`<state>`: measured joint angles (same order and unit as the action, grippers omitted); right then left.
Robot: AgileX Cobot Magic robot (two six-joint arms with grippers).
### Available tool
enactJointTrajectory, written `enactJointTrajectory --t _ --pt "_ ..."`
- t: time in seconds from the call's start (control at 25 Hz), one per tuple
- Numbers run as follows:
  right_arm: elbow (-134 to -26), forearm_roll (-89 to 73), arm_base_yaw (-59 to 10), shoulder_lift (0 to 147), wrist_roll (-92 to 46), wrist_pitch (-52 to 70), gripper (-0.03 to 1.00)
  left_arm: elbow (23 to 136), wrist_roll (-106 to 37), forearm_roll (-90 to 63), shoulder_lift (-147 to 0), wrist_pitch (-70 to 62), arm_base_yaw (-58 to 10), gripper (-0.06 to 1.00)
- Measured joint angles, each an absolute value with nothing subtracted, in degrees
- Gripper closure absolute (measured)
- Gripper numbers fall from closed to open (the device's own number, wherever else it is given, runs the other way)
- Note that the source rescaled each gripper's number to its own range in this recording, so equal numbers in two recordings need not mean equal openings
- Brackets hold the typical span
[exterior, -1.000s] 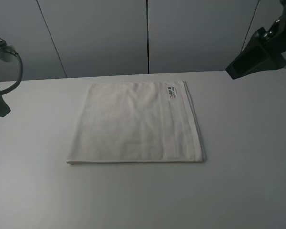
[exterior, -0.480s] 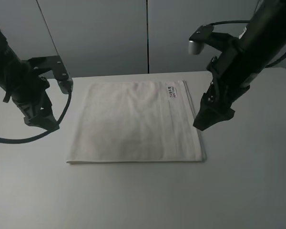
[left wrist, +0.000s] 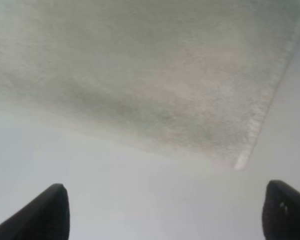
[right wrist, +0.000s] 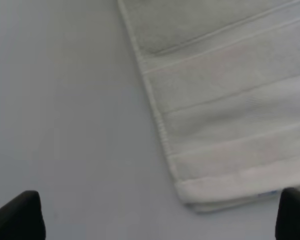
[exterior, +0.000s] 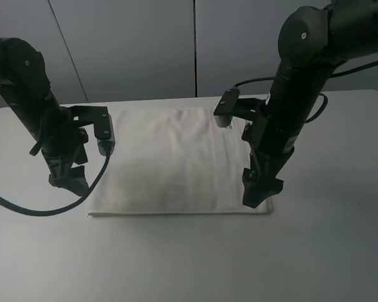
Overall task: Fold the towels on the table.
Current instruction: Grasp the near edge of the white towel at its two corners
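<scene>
One white terry towel [exterior: 173, 160] lies flat on the white table [exterior: 189, 258], its woven band along the right edge. My left gripper [exterior: 71, 181] hangs low just off the towel's near left corner, jaws open and empty. In the left wrist view the towel [left wrist: 155, 75] fills the far part and both dark fingertips [left wrist: 46, 212] frame bare table; the left gripper [left wrist: 165, 215] holds nothing. My right gripper [exterior: 256, 195] hovers over the towel's near right corner, open. The right wrist view shows the banded towel corner [right wrist: 225, 150] ahead of the open right gripper [right wrist: 155, 217].
Grey wall panels [exterior: 195, 44] stand behind the table's far edge. A black cable [exterior: 44, 211] loops from the left arm over the tabletop. Bare table surface stretches in front of the towel and to both sides.
Both arms have swung in from the sides and come down: the left one to the towel's near left corner, the right one over its near right corner. The towel has not moved.
</scene>
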<state>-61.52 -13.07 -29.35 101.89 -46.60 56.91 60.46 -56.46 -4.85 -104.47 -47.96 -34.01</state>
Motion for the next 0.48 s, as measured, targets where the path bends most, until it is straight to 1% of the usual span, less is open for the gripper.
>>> enactJointTrajectory --t 0.32,0.48 --pt "-61.4 -14.2 -29.6 104.1 -51.7 56.0 -0.03 60.7 -59.6 -4.0 -107.6 -49.5 -38.2 -0.05" --pt "-60.4 -14.0 -29.7 105.2 -53.1 55.7 -0.03 60.7 -59.6 -3.7 -109.7 -50.7 -38.7 -0.05"
